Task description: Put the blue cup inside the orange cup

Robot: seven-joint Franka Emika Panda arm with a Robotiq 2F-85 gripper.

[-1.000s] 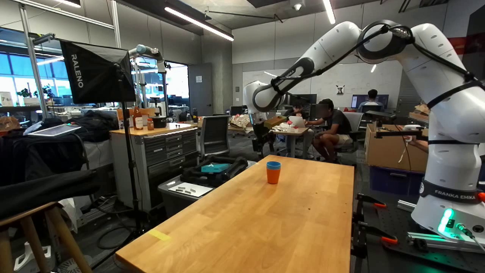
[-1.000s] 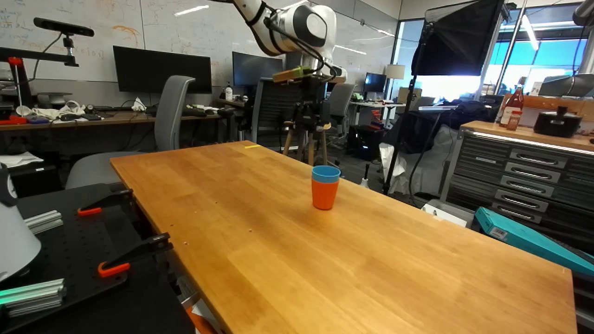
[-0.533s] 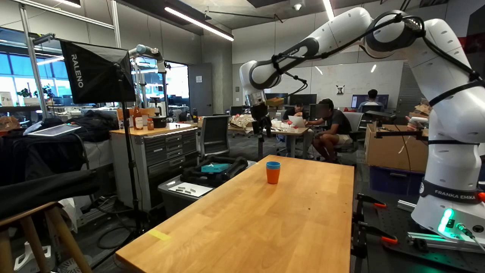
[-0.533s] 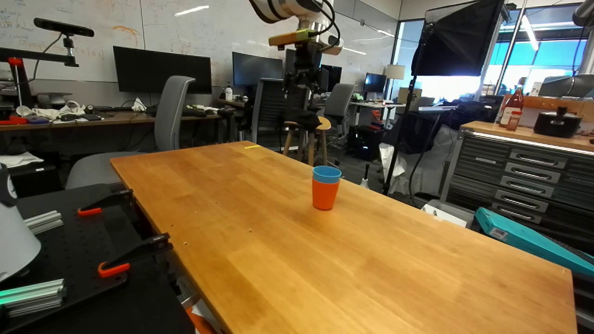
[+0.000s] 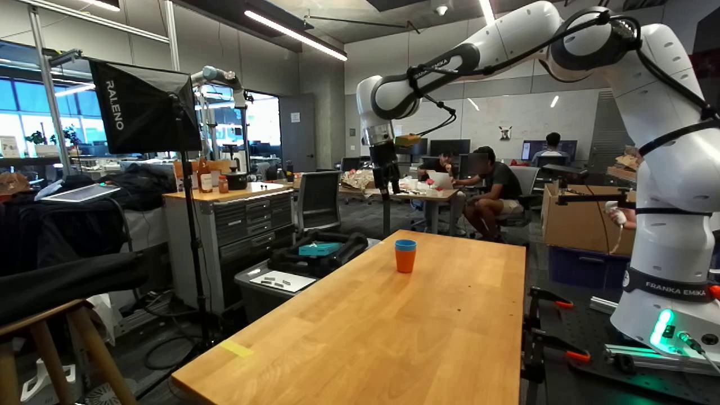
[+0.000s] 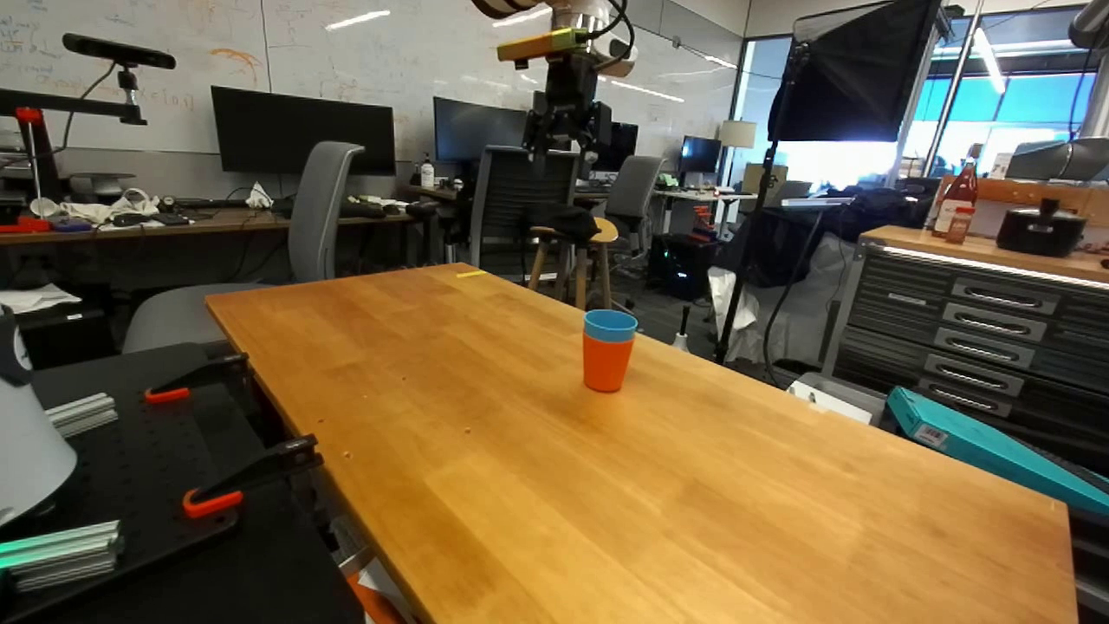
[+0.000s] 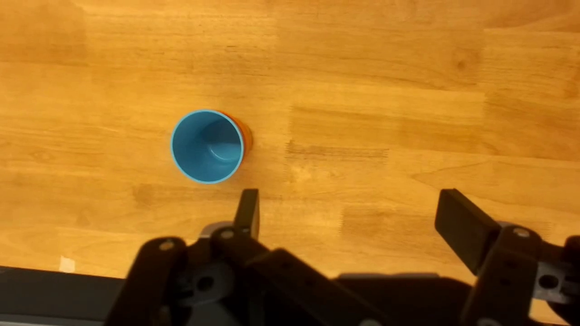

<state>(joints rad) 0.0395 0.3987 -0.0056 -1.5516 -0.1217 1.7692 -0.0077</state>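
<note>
Left of gripper (image 7: 349, 213) in wrist view, well below: blue cup (image 7: 206, 146) inside orange cup (image 7: 247, 135); jaws spread; retreat likely.

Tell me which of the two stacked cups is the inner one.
The blue cup: its rim rises above that of the orange cup, which surrounds its lower part and stands upright on the table.

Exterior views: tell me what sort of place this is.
Probably a robotics lab or similar workspace: the exterior views show a robot arm, a softbox light and a marked-up whiteboard.
</note>
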